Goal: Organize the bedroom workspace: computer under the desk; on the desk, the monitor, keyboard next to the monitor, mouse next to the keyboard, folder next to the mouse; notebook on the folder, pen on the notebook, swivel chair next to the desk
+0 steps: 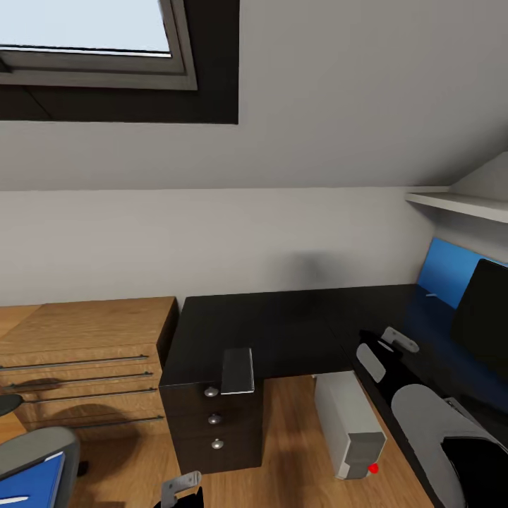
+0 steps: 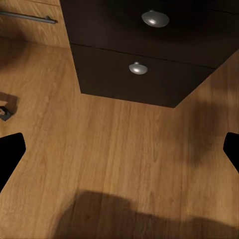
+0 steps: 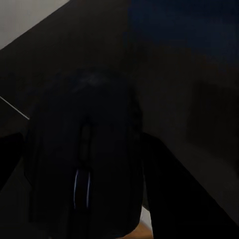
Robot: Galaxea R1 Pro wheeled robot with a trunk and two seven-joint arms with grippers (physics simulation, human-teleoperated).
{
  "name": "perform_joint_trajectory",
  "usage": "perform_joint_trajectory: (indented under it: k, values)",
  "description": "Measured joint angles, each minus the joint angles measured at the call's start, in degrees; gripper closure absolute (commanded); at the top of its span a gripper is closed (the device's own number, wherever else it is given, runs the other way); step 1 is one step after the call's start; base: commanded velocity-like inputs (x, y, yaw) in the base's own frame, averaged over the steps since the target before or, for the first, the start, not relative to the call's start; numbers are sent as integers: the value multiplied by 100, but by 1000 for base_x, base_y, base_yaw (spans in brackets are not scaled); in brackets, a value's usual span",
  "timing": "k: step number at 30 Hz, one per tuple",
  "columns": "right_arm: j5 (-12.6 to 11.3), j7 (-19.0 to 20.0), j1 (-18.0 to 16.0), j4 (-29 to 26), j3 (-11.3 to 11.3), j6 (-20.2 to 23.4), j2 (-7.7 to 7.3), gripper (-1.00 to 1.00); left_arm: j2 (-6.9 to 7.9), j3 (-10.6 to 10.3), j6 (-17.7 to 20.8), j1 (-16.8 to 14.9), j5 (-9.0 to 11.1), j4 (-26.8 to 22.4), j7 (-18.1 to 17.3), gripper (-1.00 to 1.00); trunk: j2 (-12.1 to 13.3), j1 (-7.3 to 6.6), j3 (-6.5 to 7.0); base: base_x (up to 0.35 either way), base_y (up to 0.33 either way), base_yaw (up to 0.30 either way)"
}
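1. The mouse (image 3: 84, 164) fills the right wrist view, close up between the right gripper's (image 3: 82, 199) dark fingers, which look clamped on it above the black counter (image 1: 282, 331); in my judgement it is being carried to its place.
2. The monitor (image 1: 483, 317) stands on the counter's right wing, with a blue panel behind it.
3. The computer (image 1: 349, 423) sits on the floor under the counter's inner corner, so that part looks done.
4. The notebook (image 1: 238, 370) lies at the counter's front edge, overhanging the drawer unit (image 1: 212, 423).
5. The folder (image 1: 28, 483) is on the swivel chair (image 1: 39, 451) at lower left, not yet moved.
6. The left gripper (image 2: 119, 149) hangs with fingers apart over bare wood floor.
7. The counter's middle is bare, offering set-down room; the sloped wall closes in above.
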Motion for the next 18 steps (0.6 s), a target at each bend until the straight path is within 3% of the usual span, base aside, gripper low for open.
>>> perform_joint_trajectory:
  k: [7, 13, 18]
  values:
    - [20, -16, 0, 0, 3, -97, 2, 100, 6, 0, 0, 0, -1, 0, 3, -100, 0, 0, 0, 0, 0, -15]
    - [19, -11, 0, 46, -1, -109, -27, 100, 2, -16, -14, 0, -11, -1, 13, -100, 0, 0, 0, 0, 0, -222]
    - [23, -4, 0, 124, -1, -112, -27, 100, 1, -73, 49, 0, -10, -316, 16, -100, 0, 0, 0, 0, 0, -260]
